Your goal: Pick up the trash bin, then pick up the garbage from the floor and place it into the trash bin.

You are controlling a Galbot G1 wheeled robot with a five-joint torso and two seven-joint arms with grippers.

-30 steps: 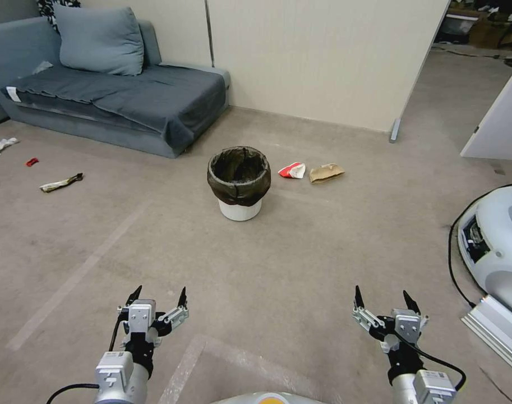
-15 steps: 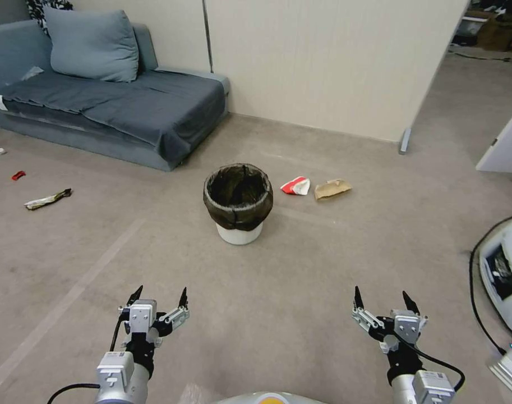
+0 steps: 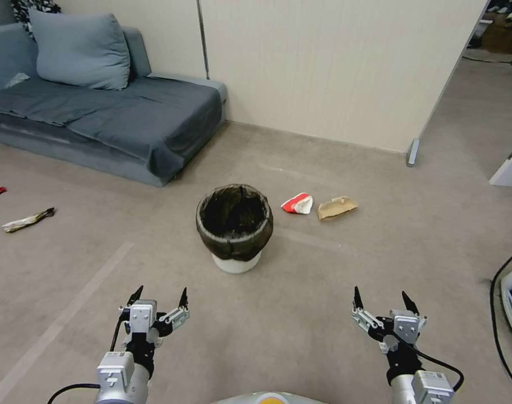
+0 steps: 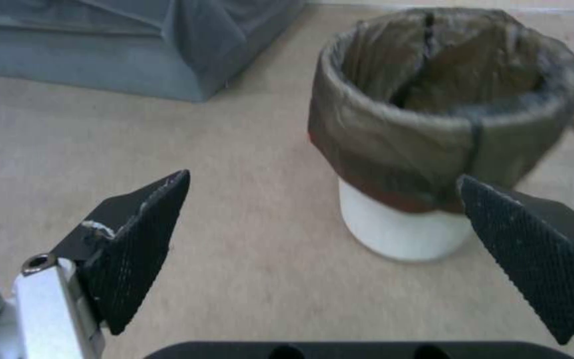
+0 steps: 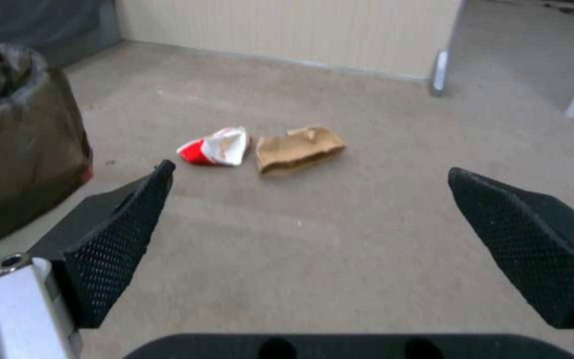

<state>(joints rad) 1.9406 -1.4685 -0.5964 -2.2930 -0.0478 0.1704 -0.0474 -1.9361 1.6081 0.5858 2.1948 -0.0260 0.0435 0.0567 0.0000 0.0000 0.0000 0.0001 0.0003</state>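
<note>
White trash bin [image 3: 236,262], dark bag over rim, seemingly empty; left pincer [image 3: 158,297], right pincer [image 3: 379,298] spread.

No readable text, labels, brands, numbers or signs anywhere. Red-and-white carton [image 3: 296,203], at 2 o'clock from the trash bin [image 3: 235,227], has printing too small to read. Brown paper bag [image 3: 336,207] beside it shows no legible marking.
</note>
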